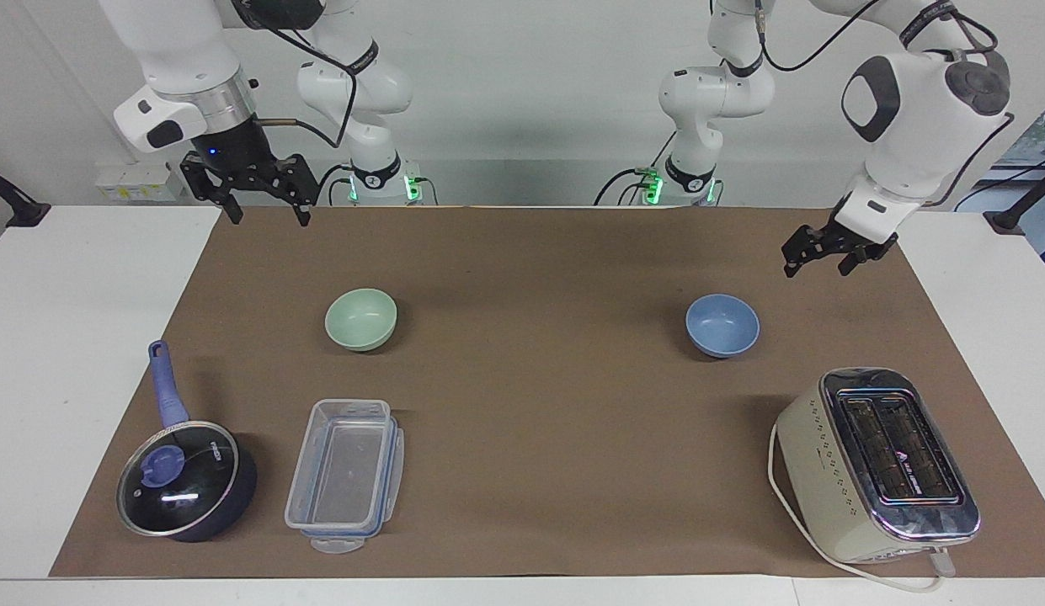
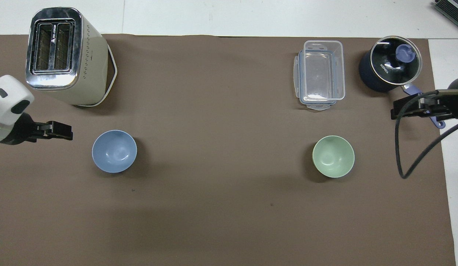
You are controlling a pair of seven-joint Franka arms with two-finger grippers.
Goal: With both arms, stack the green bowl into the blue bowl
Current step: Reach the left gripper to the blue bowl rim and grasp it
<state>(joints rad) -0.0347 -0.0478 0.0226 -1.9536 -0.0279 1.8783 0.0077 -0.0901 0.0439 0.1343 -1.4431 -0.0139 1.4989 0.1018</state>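
Left gripper (image 1: 817, 258) hangs with jaws spread, above and beside the blue bowl (image 1: 722, 325); right gripper (image 1: 265, 209), jaws spread, hangs above and beside the green bowl (image 1: 360, 318).

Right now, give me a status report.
Left gripper open, empty, up near blue bowl. Right gripper open, waiting. Green bowl unstacked. Nothing between bowls.

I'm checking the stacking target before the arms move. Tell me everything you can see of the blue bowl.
The blue bowl is small, round, plain periwinkle with a smooth matte look. It stands upright and empty on the brown mat, toward the left arm's end, nearer the robots than the toaster. Nothing touches it; the left gripper hangs in the air beside it.
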